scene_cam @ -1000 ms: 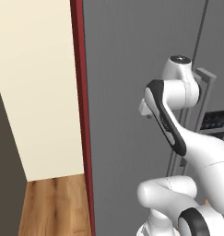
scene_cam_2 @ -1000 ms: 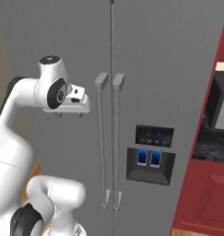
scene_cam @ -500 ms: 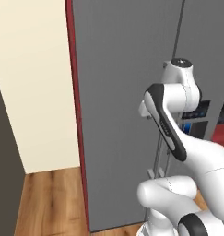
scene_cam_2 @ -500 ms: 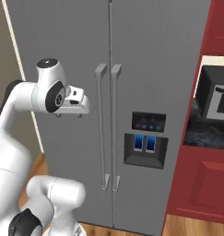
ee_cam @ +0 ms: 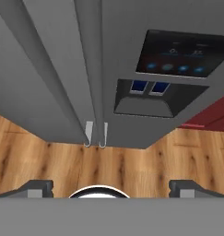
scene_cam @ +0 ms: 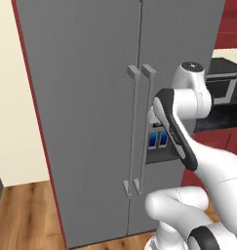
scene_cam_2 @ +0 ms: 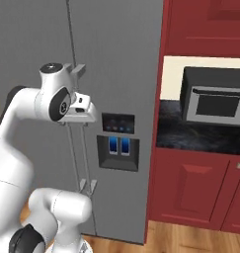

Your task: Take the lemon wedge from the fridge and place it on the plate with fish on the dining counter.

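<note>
1. Standing shut, the fridge (scene_cam: 105, 112) has both grey doors closed, so whatever it holds, the lemon wedge included, is hidden behind them.
2. Its two long bar handles (scene_cam: 138, 129) run side by side down the seam where the doors meet; the dispenser panel (scene_cam_2: 118, 140) with its blue lights sits on the right-hand door.
3. The gripper (ee_cam: 111, 188) hangs in front of that seam, apart from the handles, looking down along the doors to the wooden floor (ee_cam: 132, 166); its fingertips (ee_cam: 37, 188) stand wide apart and hold nothing.
4. Judging from this, the task is at its very start: no door opened, wedge not fetched, nothing placed. A handle must be gripped and pulled first.
5. Beside the fridge, red cabinets (scene_cam_2: 200, 192) carry a black bench top with an oven (scene_cam_2: 215, 101) on it.
</note>
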Robot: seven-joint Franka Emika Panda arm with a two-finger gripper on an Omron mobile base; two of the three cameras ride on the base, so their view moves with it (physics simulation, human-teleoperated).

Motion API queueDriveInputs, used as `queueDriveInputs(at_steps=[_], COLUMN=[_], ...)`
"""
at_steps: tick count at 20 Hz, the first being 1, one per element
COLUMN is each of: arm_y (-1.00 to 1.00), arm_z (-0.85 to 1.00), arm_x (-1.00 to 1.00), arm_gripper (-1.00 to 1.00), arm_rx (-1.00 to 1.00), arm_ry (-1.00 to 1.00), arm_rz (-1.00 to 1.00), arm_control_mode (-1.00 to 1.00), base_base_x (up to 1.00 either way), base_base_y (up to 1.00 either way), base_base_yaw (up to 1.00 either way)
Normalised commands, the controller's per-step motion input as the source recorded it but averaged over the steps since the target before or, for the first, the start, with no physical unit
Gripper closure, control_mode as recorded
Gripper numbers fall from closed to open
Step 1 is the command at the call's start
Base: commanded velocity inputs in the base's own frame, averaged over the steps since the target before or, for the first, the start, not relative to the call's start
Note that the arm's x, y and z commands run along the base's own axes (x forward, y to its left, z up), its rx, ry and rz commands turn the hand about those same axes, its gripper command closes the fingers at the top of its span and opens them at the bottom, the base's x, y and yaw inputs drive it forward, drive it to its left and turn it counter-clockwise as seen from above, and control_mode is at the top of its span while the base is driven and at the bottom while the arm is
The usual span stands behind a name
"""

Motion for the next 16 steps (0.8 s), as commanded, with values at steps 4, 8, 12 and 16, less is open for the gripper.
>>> queueDriveInputs(at_steps=[4, 8, 12, 16], arm_y=[0.00, 0.00, 0.00, 0.00], arm_z=[0.00, 0.00, 0.00, 0.00], arm_x=[0.00, 0.00, 0.00, 0.00], arm_gripper=[-1.00, -1.00, -1.00, -1.00], arm_rx=[0.00, 0.00, 0.00, 0.00], arm_ry=[0.00, 0.00, 0.00, 0.00], arm_rz=[0.00, 0.00, 0.00, 0.00], arm_control_mode=[1.00, 1.00, 1.00, 1.00], base_base_x=[-0.65, -0.55, -0.51, -0.23], base_base_y=[-0.07, 0.00, 0.00, 0.00], base_base_yaw=[-0.01, 0.00, 0.00, 0.00])
